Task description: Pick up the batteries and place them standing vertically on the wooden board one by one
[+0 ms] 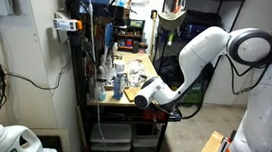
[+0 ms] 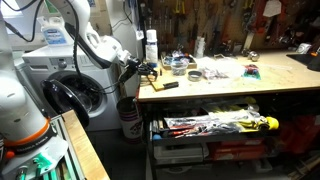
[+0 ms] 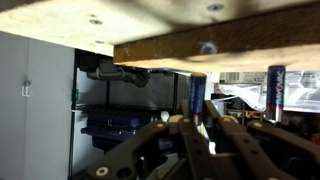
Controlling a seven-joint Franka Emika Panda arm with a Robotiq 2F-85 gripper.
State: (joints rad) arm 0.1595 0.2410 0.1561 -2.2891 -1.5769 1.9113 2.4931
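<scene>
The wrist view is upside down. In it my gripper (image 3: 197, 122) is shut on a blue battery (image 3: 197, 92), which is upright with its far end just clear of the wooden board (image 3: 200, 48). A second blue battery (image 3: 275, 88) stands upright on the board a short way to the side. In both exterior views the gripper (image 1: 127, 88) (image 2: 143, 70) reaches in at the end of the yellowish workbench (image 2: 240, 90). The batteries are too small to make out there.
The workbench holds bottles (image 2: 151, 45), tape rolls and small clutter (image 2: 215, 72). An open drawer of tools (image 2: 215, 125) sits under it. A washing machine (image 2: 75, 95) stands beside the bench end, behind the arm. A tool wall is at the back.
</scene>
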